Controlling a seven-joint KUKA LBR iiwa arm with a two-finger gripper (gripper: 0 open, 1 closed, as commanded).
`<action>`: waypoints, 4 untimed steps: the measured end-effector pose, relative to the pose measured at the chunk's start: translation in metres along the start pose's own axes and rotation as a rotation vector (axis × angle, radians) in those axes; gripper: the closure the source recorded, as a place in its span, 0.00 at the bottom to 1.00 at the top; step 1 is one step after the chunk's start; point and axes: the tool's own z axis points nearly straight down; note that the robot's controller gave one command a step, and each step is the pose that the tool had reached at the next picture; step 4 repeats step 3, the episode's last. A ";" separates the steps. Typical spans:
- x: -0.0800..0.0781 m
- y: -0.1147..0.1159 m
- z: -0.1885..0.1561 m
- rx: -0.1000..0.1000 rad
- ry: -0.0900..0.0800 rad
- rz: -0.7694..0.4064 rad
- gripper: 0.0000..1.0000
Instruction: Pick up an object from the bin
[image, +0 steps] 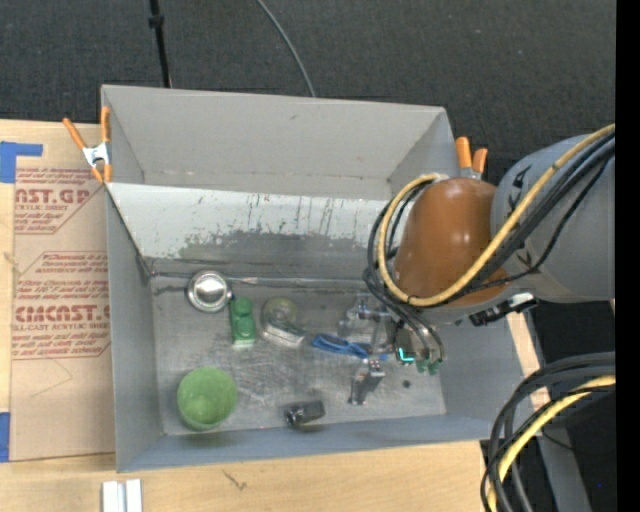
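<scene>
One camera looks down on the bin from above, slightly sideways.

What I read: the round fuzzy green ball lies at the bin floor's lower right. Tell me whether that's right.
Not right: the camera view shows the round fuzzy green ball at the lower left of the floor of the grey metal bin.

The grey metal bin is carrying loose things on its scratched floor. A blue plastic piece is lying just beside the tool, up and to its left in view. A small dark block is sitting near the tool, lower left. Farther left, a clear plastic piece, a small green bottle, a shiny metal cup and a green ball are resting.
</scene>
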 end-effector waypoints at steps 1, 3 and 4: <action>-0.046 -0.025 0.068 0.001 -0.013 -0.208 0.00; -0.036 -0.058 -0.082 0.003 -0.018 -0.182 1.00; -0.036 -0.058 -0.082 0.003 -0.018 -0.182 1.00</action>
